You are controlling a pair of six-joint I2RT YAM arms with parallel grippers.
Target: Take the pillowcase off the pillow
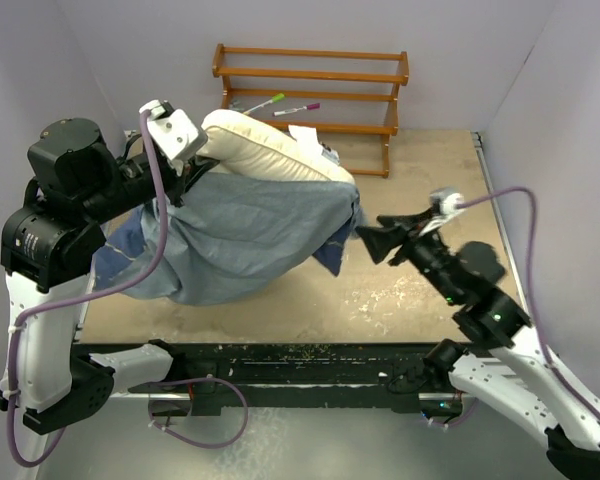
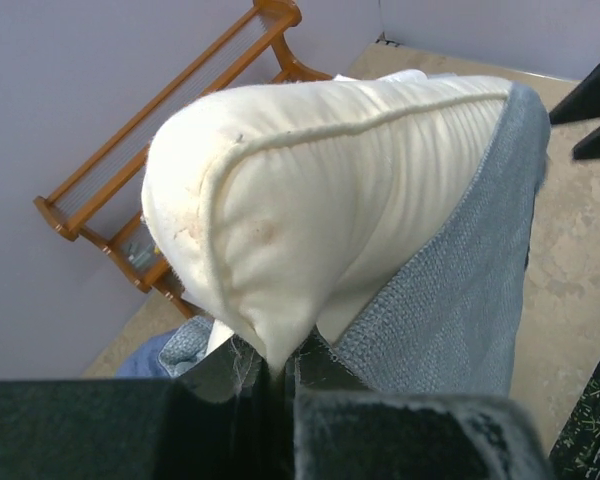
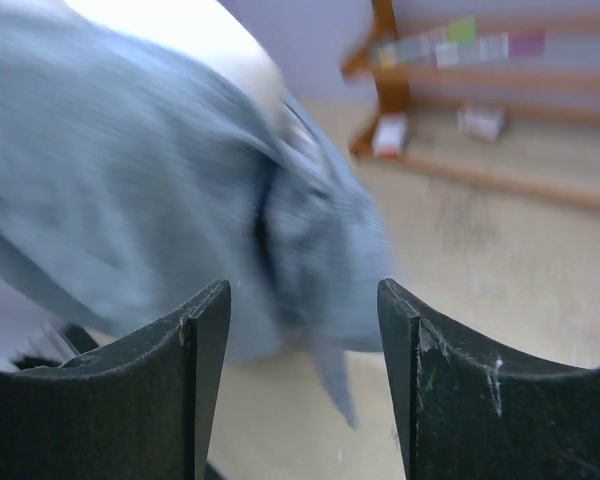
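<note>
One sandy-brown table fills the overhead view, with a robot arm at each near corner. Across its left and middle sprawls the pillowcase, showing mostly its paler grey-blue inside, bunched and sagging down to the table with a darker navy fold at its right edge. Rising out of the top of it is the cream pillow, its upper end bare and lifted off the table, the rest hidden inside the cloth. Behind, against the far wall, stands a low wooden rack. The left tool is pinched tight on the pillow's bare corner, with the cover's frayed edge just beside it. The right tool is spread apart and holds nothing, pointed at the cover's right edge from just beside it. Two markers lie on the rack. The job looks partly done: one end is uncovered, but most of the pillow remains to be drawn out.
</note>
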